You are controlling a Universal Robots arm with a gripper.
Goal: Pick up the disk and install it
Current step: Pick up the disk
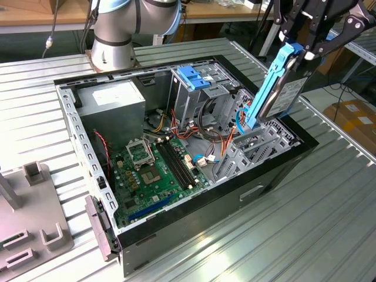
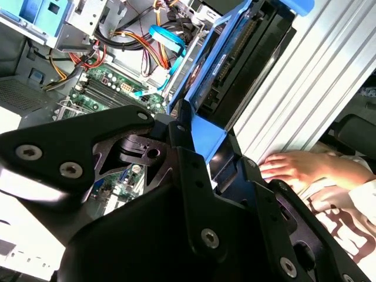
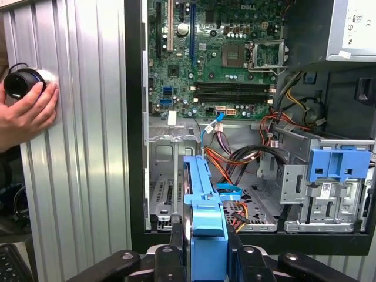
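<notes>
The disk [image 1: 286, 94], a flat black metal slab edged by a blue plastic bracket [image 1: 269, 82], is clamped at its upper end between the fingers of the black end effector [image 1: 301, 51]. It is held tilted above the perforated grey bay at the exterior view's right side of the open computer case [image 1: 276, 176]. In the first wrist view the green motherboard [image 3: 217, 59], orange and black cables [image 3: 247, 158] and a hand [image 3: 26, 111] on the ribbed aluminium worktop [image 3: 88, 147] are shown. In the second wrist view the disk's dark flank [image 2: 252, 53] is seen.
</notes>
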